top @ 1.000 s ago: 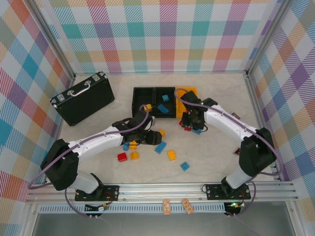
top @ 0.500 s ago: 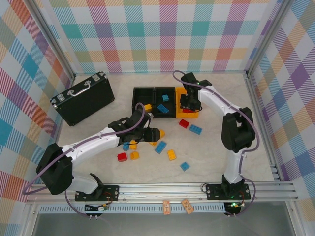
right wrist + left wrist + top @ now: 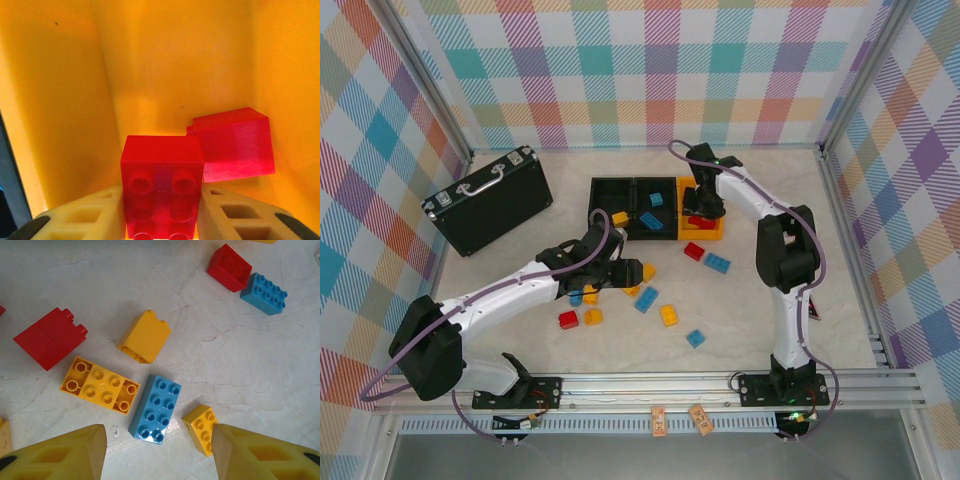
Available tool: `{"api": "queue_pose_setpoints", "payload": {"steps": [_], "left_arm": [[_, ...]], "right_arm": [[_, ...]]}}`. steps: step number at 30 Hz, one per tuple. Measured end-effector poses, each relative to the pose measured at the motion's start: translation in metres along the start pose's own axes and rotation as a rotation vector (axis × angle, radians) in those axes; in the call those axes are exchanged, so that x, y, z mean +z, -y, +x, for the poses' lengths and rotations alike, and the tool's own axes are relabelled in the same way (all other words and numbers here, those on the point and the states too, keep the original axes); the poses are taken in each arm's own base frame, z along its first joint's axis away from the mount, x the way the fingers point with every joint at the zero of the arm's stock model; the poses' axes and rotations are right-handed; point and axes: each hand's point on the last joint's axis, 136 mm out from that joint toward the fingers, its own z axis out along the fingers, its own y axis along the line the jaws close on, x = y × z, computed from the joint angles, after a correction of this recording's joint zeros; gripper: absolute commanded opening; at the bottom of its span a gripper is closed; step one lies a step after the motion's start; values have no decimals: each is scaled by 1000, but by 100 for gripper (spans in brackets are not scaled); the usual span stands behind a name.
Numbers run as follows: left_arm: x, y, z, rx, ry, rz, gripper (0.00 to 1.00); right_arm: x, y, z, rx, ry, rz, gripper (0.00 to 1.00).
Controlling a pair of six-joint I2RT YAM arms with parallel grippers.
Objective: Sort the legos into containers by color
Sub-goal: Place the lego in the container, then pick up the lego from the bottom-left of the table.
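Hovering left pincer [image 3: 158, 435] apart over loose legos [image 3: 155, 408]; right pincer [image 3: 161, 202] clamped on red lego [image 3: 161, 165] inside orange bin [image 3: 60, 100].

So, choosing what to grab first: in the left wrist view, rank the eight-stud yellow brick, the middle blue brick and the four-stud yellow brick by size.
1. The eight-stud yellow brick and the middle blue brick look alike: tied.
2. The four-stud yellow brick, clearly smallest.
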Motion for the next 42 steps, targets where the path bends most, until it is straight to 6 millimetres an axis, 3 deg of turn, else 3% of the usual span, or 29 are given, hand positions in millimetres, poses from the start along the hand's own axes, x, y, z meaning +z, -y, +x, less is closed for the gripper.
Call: {"api": "queue_pose_setpoints", "payload": {"steps": [11, 20, 30, 42], "left_arm": [[-1, -3, 1, -7, 7, -9, 58], [-4, -8, 1, -22, 24, -26, 58], [-18, -33, 11, -64, 19, -141, 58], [-46, -94, 47, -220, -11, -386, 63]], "right_arm": [[-7, -1, 3, -1, 2, -16, 45], [-60, 0, 19, -7, 63, -78, 45], [-71, -11, 80, -67, 14, -168, 46], [-95, -75, 156, -276, -36, -455, 54]]}}
